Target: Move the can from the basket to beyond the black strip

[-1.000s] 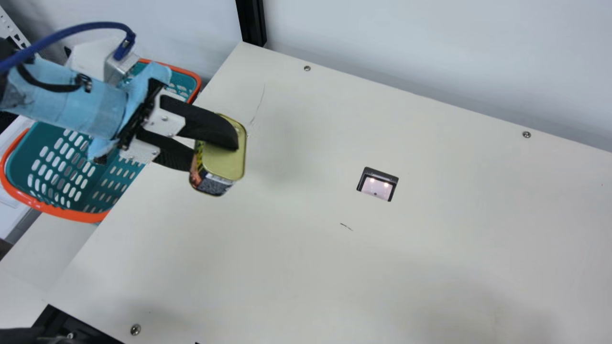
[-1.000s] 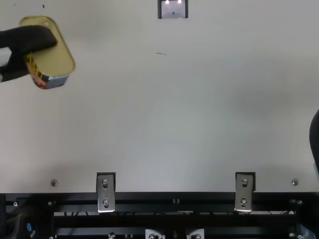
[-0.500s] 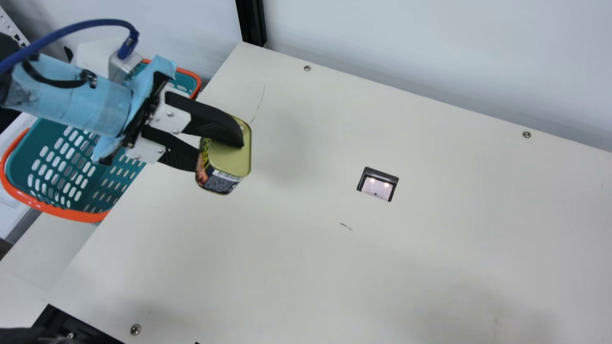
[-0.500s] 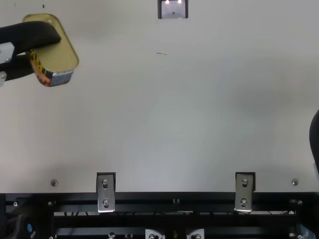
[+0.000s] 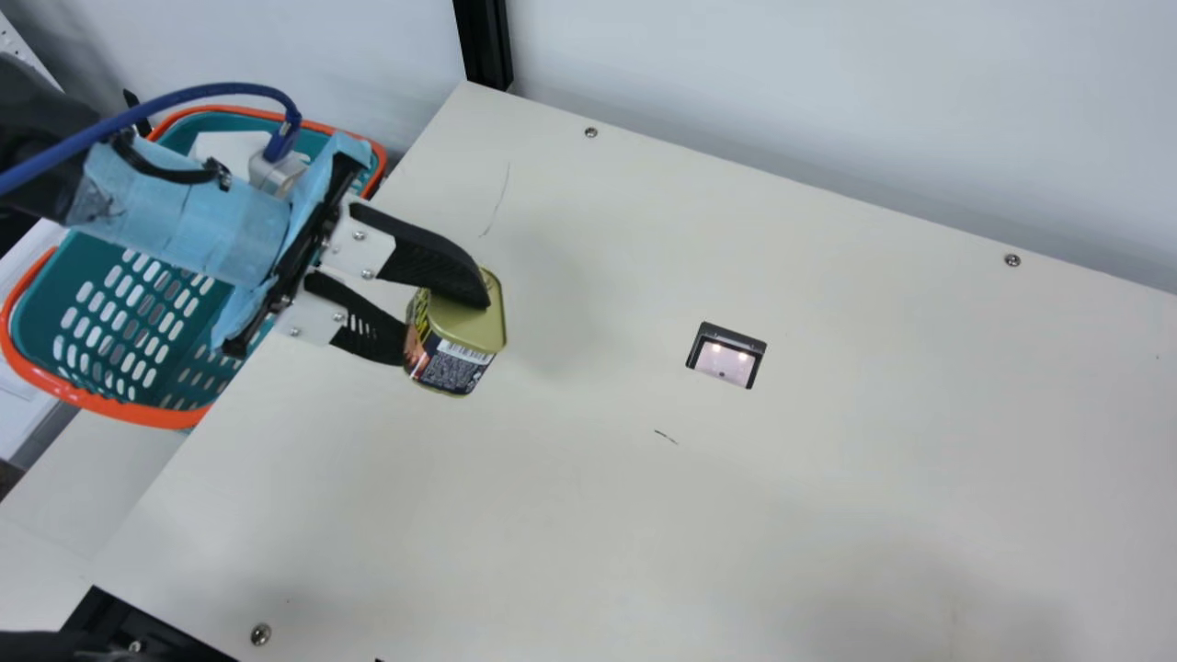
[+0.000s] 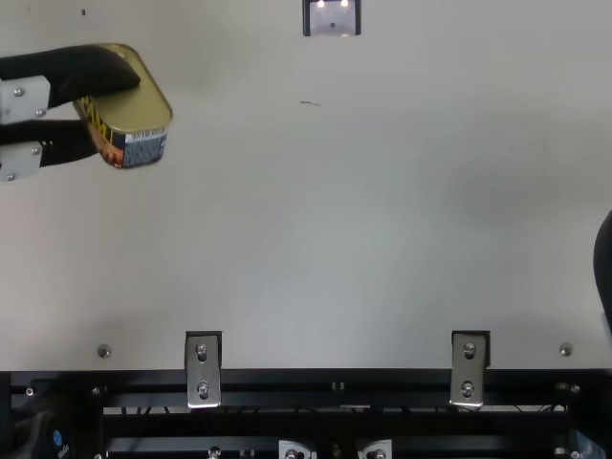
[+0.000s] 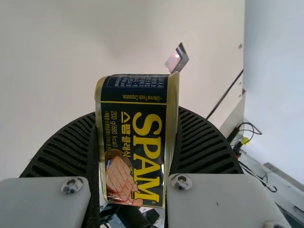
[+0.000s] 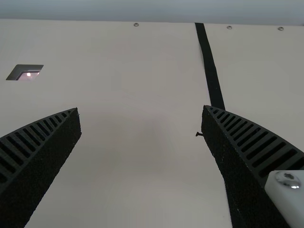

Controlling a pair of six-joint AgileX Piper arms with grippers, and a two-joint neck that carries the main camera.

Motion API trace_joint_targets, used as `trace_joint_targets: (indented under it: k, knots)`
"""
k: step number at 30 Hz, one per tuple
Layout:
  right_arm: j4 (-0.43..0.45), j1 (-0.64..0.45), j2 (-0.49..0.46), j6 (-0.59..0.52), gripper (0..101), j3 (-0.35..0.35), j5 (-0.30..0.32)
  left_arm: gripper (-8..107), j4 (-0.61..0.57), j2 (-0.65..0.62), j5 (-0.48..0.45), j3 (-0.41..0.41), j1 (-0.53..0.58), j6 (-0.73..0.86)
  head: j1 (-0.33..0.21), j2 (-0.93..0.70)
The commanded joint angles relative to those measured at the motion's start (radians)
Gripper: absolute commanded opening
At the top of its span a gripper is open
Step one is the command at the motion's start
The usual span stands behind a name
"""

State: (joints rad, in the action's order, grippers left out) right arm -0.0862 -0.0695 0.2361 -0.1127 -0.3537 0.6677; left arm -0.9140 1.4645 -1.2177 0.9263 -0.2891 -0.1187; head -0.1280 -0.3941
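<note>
Currently clenching the round-cornered metal can point(image 5: 471, 322) in the left gripper point(image 5: 447, 333), over the desk point(image 5: 699, 533), left of centre in the main view; showing big yellow lettering point(image 7: 147, 159) on a black label point(image 7: 126, 108). Holding the right gripper point(image 6: 604, 268) spread open at the top view's right edge.

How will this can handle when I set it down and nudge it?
The can is probably stiff: its metal shows no obvious denting between the left gripper's fingers. Its flat gold face and rounded-rectangular shape suggest it would slide rather than roll. The label pictures meat, so if full, it may feel heavy for its size.
</note>
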Motion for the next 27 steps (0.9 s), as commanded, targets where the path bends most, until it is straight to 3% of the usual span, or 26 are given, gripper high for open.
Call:
trace_joint_targets:
  k: [1,9,14,19,27]
  knots:
    - [0.0,0.0,0.0,0.0,101,0.0,0.0,10,0.0,0.0,0.0,0.0,0.0,0.0,-0.03,-0.016]
    - [0.0,0.0,0.0,0.0,101,0.0,0.0,10,0.0,0.001,-0.002,0.001,-0.001,0.001,-0.03,-0.016]
    - [0.0,0.0,0.0,0.0,101,0.0,0.0,10,-0.008,-0.028,0.064,-0.001,0.038,0.032,-0.03,-0.016]
    - [0.0,0.0,0.0,0.0,101,0.0,0.0,10,-0.039,-0.089,0.212,-0.011,0.129,0.105,-0.03,-0.016]
    - [0.0,0.0,0.0,0.0,101,0.0,0.0,10,-0.063,-0.194,0.574,-0.078,0.367,0.276,-0.03,-0.016]
